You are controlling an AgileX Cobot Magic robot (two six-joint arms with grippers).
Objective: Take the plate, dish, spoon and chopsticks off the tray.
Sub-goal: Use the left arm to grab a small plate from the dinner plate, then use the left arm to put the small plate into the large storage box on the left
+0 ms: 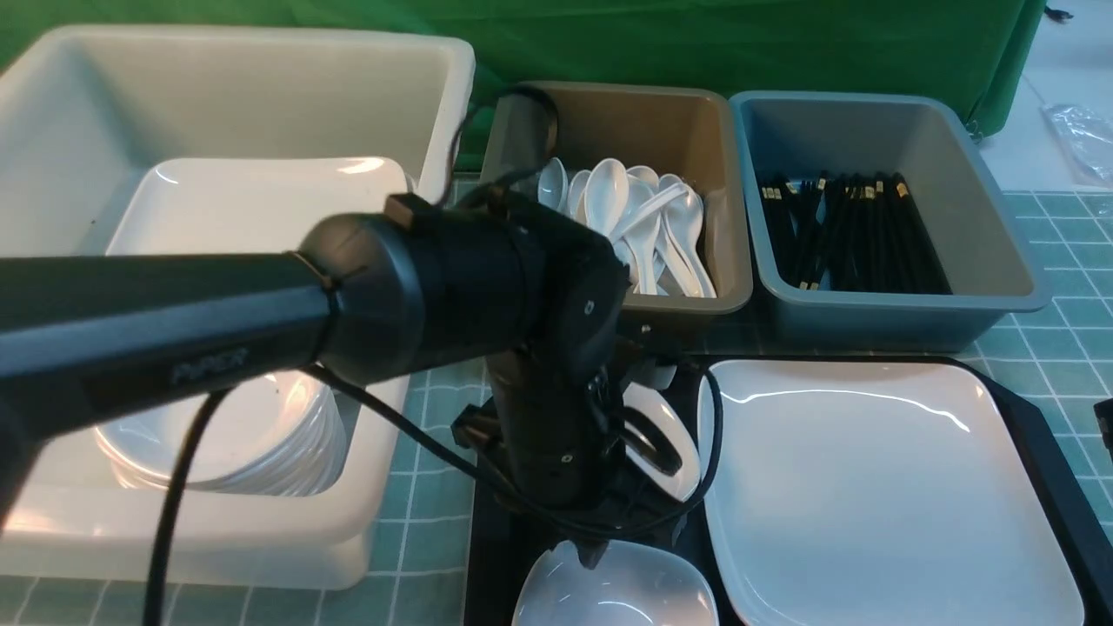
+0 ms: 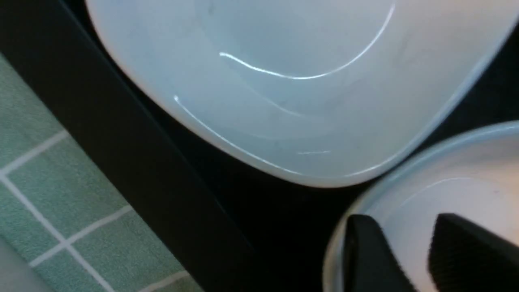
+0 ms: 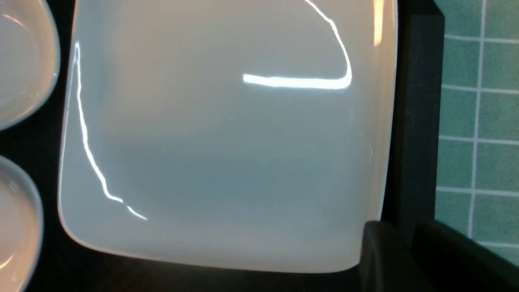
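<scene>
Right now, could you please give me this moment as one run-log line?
left hand: open at small dish | right hand: at plate corner, state unclear | plate on tray

We see cream tub with stacked plates, brown tub of spoons, blue-grey tub of black sticks

One word is showing in the front view: "PiPER", in faint grey lettering, is running along the side of the left arm's black forearm link, its letters blurring into the dark casing. Pale gold marks are showing on the ends of the bundled chopsticks lying in the blue-grey tub, too small to read.
</scene>
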